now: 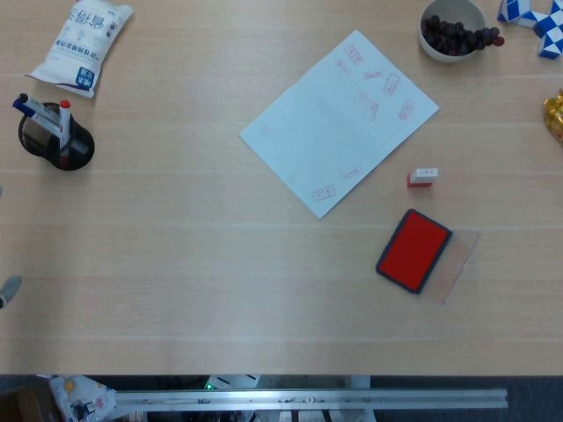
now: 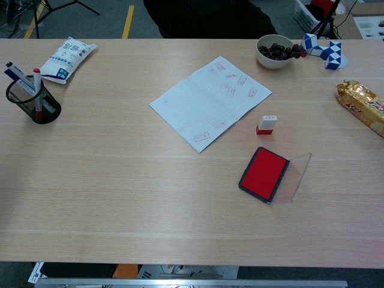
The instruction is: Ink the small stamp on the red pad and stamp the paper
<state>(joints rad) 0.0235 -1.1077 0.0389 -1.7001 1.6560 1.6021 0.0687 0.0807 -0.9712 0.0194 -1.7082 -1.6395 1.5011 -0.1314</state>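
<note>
Only the tips of my left hand's fingers show, apart, at the head camera's left edge; my right hand is outside both frames, so I cannot tell how its fingers stand or whether it holds anything. The small white stamp with a red base (image 1: 423, 178) stands upright on the pale wooden worktop (image 1: 176, 264), right of centre, just off the sheet's right-hand edge. Nearer the front edge lies the open red ink pad in its dark case (image 1: 413, 250), with its clear lid (image 1: 457, 264) folded out to the right. The white lined paper (image 1: 339, 119) lies skewed towards the back edge and carries several faint red stamp marks. A black mesh pen holder (image 1: 57, 141) stands near the left edge, with a white packet (image 1: 84, 44) at the back left corner.
</note>
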